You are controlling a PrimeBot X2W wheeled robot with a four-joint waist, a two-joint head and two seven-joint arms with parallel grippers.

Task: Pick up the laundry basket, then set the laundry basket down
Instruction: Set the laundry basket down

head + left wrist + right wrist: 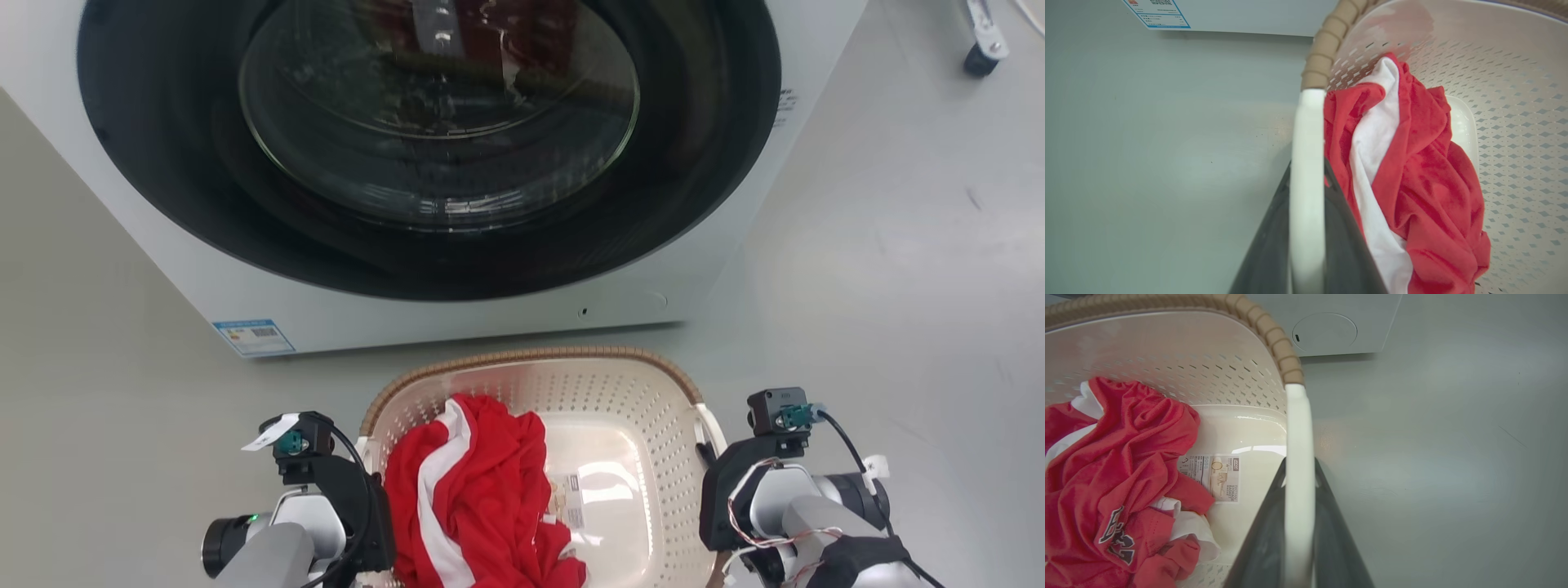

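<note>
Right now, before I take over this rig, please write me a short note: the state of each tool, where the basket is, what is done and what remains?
Left tool: shut on the basket's left handle, one finger on each side.
Right tool: shut on the right handle the same way.
Basket: in front of the washer, with a red shirt inside.
Done: both handles are gripped. I cannot tell whether the basket is off the floor.
Left: lift it if not lifted, then set it down.

Left gripper (1307,165): fingers clamped on left loop handle (1308,122). Right gripper (1300,460): fingers clamped on right loop handle (1298,416). Both forearms low.
</note>
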